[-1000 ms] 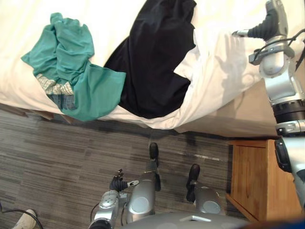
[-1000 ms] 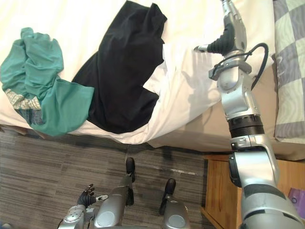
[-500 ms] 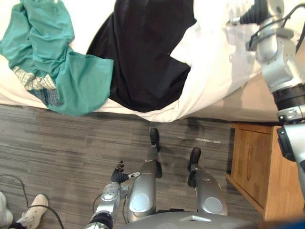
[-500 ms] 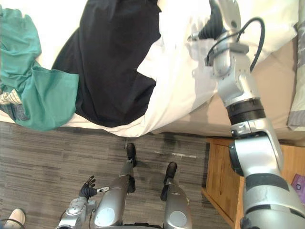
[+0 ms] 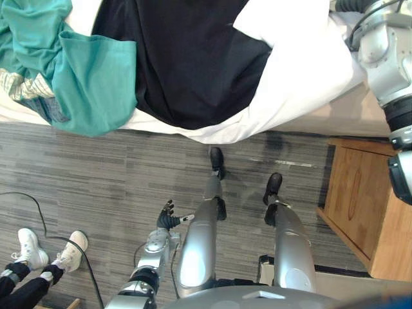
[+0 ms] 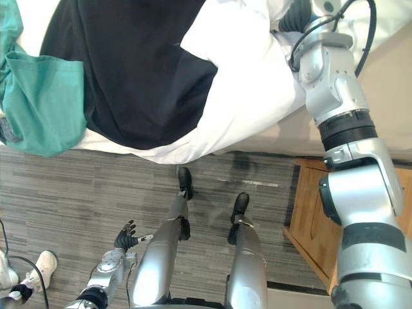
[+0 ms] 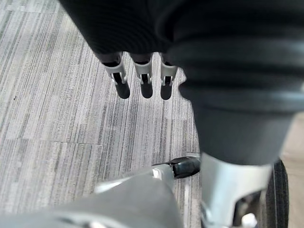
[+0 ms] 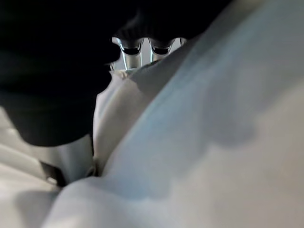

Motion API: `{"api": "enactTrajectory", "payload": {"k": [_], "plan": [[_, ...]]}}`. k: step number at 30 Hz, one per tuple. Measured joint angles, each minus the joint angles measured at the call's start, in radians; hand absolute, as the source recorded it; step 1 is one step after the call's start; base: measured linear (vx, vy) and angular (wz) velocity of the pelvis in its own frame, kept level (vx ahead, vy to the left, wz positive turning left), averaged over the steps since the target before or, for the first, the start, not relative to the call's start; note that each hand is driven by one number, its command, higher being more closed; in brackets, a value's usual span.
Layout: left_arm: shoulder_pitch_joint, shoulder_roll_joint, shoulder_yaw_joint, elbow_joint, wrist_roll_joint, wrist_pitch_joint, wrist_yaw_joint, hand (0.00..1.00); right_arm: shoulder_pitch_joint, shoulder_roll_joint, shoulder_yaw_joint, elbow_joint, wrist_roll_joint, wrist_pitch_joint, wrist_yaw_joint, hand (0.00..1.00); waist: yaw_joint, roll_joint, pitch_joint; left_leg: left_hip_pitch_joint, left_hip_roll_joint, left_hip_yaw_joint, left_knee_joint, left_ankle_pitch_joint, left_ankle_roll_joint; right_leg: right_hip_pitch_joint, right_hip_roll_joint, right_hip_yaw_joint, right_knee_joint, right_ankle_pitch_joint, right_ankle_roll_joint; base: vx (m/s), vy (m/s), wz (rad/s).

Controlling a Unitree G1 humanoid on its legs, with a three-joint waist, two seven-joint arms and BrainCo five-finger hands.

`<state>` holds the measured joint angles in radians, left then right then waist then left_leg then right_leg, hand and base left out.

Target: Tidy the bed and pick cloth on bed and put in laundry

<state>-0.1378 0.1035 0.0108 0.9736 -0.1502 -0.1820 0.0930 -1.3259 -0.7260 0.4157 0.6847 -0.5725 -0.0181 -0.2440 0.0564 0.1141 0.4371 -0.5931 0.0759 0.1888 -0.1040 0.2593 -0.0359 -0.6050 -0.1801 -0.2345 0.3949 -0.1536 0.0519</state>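
A crumpled teal cloth with a patterned piece under it lies at the bed's near left edge. Beside it a black cloth is spread across the middle of the bed, and a fold of the white sheet overlaps its right side. My right hand reaches over the bed at the far right, against that sheet. In the right wrist view the white sheet lies bunched at the hand. My left hand hangs low over the floor, open and empty, with straight fingers.
A wooden nightstand stands right of the bed, close to my right side. A person's white shoes are on the grey plank floor at the lower left. Bare beige mattress shows under the pulled sheet.
The whole picture has shifted, so the camera now looks lower: the bed sits higher in view and the person's shoes have come in. My right hand has come down onto the sheet and the left hand stays low.
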Motion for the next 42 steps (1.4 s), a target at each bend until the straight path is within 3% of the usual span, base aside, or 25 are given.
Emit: {"api": "enactTrajectory", "payload": {"k": [3,6,12,18,25,26,33,36,37,42], "plan": [[-0.008,-0.022,0.002,-0.010,-0.021,-0.003,0.000,0.00,0.010,0.004,0.017,-0.032,0.002,0.001,-0.001,1.00,-0.010,-0.001,-0.001,0.003,-0.002,0.025,0.000,-0.002,-0.002,-0.010,-0.012,0.001,0.028,-0.015,-0.001,0.05,0.007,0.03],[-0.008,-0.057,0.025,-0.009,-0.026,-0.002,0.000,0.00,0.066,0.020,0.012,-0.069,0.004,0.002,-0.002,1.00,-0.013,-0.019,-0.008,0.035,-0.006,0.048,0.004,0.004,0.004,0.001,-0.025,0.001,0.056,-0.024,-0.006,0.08,-0.006,-0.03],[0.006,-0.067,0.028,-0.009,-0.025,0.001,0.000,0.00,0.301,0.121,-0.120,-0.171,0.062,0.011,-0.006,1.00,-0.036,-0.048,-0.021,0.161,-0.007,0.047,0.004,-0.005,-0.009,0.147,-0.032,-0.033,0.057,-0.049,-0.008,0.08,-0.044,0.12],[0.030,-0.052,0.026,-0.009,0.006,0.016,0.000,0.00,0.573,0.205,-0.344,-0.296,0.128,0.010,-0.038,1.00,-0.061,-0.067,-0.035,0.262,-0.008,0.018,0.004,-0.016,-0.020,0.306,-0.013,-0.053,-0.047,-0.044,-0.001,0.03,-0.027,0.05],[0.131,-0.026,0.027,-0.006,0.061,0.049,-0.002,0.00,0.867,0.257,-0.445,-0.349,0.158,0.000,-0.054,1.00,-0.092,-0.080,-0.121,0.334,-0.006,0.019,0.004,-0.042,-0.017,0.422,0.006,-0.050,-0.161,-0.006,0.022,0.03,-0.005,-0.04],[0.134,-0.025,0.026,-0.005,0.063,0.050,-0.002,0.00,0.887,0.257,-0.446,-0.349,0.158,-0.004,-0.052,0.00,-0.095,-0.079,-0.127,0.345,-0.007,0.021,0.004,-0.045,-0.021,0.439,0.007,-0.047,-0.180,0.001,0.025,0.04,0.019,-0.16],[0.173,-0.014,0.027,-0.004,0.064,0.067,-0.003,0.00,0.985,0.320,-0.505,-0.289,0.198,-0.021,-0.040,0.00,-0.100,-0.068,-0.174,0.402,-0.002,0.057,0.001,-0.074,-0.018,0.512,0.028,0.005,-0.302,0.058,0.032,0.04,0.006,-0.23],[0.185,-0.014,0.027,0.000,0.064,0.069,-0.003,0.00,1.022,0.323,-0.531,-0.252,0.239,-0.021,-0.034,0.00,-0.108,-0.055,-0.198,0.404,-0.002,0.079,-0.001,-0.085,-0.008,0.512,0.030,0.026,-0.328,0.070,0.037,0.07,0.000,-0.21],[0.190,-0.014,0.027,0.000,0.064,0.070,-0.003,0.00,1.028,0.323,-0.539,-0.223,0.251,-0.019,-0.034,0.00,-0.123,-0.049,-0.201,0.406,-0.004,0.081,-0.001,-0.086,-0.008,0.514,0.032,0.029,-0.330,0.072,0.037,0.07,-0.008,-0.11],[0.196,-0.014,0.029,0.000,0.063,0.070,-0.004,0.00,1.064,0.323,-0.594,-0.161,0.277,-0.010,-0.027,0.00,-0.126,-0.047,-0.202,0.438,-0.001,0.103,-0.001,-0.092,-0.016,0.545,0.036,0.044,-0.348,0.082,0.034,0.07,-0.014,-0.12]]}}
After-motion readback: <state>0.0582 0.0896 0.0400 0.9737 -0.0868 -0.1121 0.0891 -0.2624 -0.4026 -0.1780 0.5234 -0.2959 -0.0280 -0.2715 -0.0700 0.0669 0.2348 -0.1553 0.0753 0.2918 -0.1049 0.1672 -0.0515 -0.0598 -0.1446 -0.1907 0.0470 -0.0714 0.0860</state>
